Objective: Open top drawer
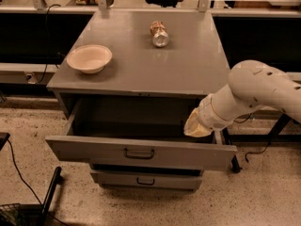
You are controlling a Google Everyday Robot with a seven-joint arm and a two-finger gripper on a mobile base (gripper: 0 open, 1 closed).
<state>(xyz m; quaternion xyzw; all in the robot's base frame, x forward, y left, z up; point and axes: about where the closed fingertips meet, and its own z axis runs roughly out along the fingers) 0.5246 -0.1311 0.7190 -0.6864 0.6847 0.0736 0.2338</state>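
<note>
Gripper [196,127] is hanging at the right end of the top drawer [141,147], just above its right wall and just behind the front panel. It is closed. Drawer is standing well out from under the cabinet [141,74], with the interior looking dark and bare. Front panel is running left-right across the view, plain flat grey. The small dark handle [139,153] is sitting at its centre, left of and slightly below the gripper, and apart from it. Judgement: the opening is looking essentially done, and any further pull is going toward the camera.
</note>
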